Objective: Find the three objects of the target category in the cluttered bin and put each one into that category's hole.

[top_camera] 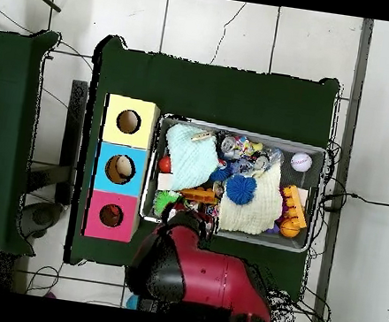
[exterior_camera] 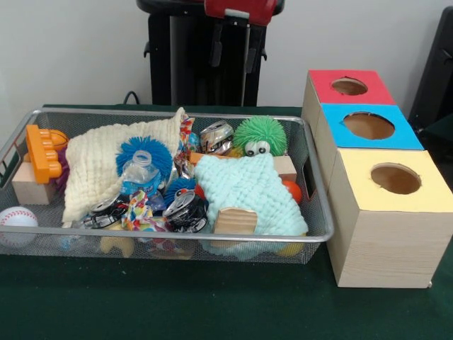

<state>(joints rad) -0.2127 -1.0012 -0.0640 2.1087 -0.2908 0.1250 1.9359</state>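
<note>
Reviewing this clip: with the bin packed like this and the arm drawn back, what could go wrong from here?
1. The cream knitted cloth and mint knitted cloth drape over other items, so targets may stay hidden or a cloth may snag on the gripper.
2. The crushed metal cans lie wedged among the clutter and may slip from a grasp.
3. The white baseball could roll off when nudged.
</note>
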